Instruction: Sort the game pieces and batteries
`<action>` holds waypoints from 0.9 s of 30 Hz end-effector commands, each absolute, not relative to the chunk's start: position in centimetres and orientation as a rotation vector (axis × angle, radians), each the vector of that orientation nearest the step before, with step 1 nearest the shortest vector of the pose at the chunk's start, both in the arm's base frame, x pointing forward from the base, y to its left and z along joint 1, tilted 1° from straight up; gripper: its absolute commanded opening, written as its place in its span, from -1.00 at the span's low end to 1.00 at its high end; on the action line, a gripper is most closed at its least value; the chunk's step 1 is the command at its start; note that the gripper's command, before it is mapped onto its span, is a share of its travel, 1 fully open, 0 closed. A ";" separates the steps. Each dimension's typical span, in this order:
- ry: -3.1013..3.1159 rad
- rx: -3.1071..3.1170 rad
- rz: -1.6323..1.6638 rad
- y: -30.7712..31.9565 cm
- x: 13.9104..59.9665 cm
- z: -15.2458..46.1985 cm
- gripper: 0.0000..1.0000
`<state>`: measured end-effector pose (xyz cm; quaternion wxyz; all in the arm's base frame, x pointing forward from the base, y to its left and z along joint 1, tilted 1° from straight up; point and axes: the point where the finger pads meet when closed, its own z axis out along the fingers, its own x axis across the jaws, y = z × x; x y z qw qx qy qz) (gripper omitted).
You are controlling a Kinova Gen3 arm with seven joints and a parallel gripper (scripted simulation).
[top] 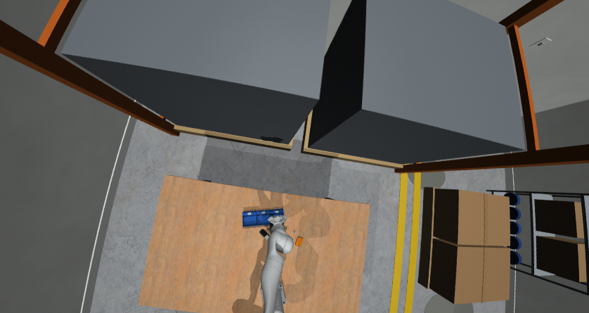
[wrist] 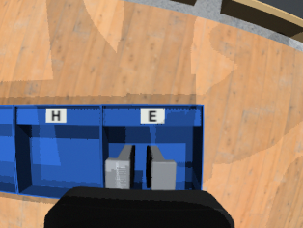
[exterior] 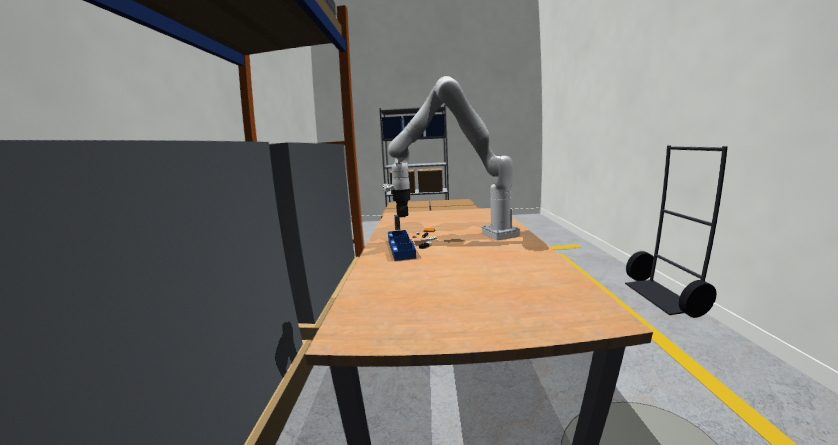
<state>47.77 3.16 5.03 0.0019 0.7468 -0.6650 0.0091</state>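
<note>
My gripper (wrist: 140, 159) (exterior: 397, 226) points down over the bin marked E (wrist: 127, 117), its fingers a narrow gap apart. Only blue bin shows between them; I see nothing held. The bin marked H (wrist: 34, 117) (top: 263, 219) adjoins it on the left in the wrist view. The parts of E and H that show there hold nothing visible; the gripper hides part of E. A pale domino (exterior: 431, 239) and a small dark battery (exterior: 425, 235) lie on the table beside the bins; they are tiny in this view. The arm hides them in the top view.
A black-and-white block (top: 263, 232) (exterior: 423, 245) lies close to the bins. An orange block (top: 299, 240) (exterior: 429, 229) and a small white nut (top: 294, 231) lie on the arm's other side. A third bin (top: 249, 219) adjoins H. Tall grey cabinets stand beyond the table.
</note>
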 end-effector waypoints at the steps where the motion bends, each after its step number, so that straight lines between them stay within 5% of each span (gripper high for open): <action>1: -2.087 2.336 0.027 2.9 47.7 4.5 -0.39; 27: -2.087 2.336 0.027 2.8 47.7 0.2 -0.39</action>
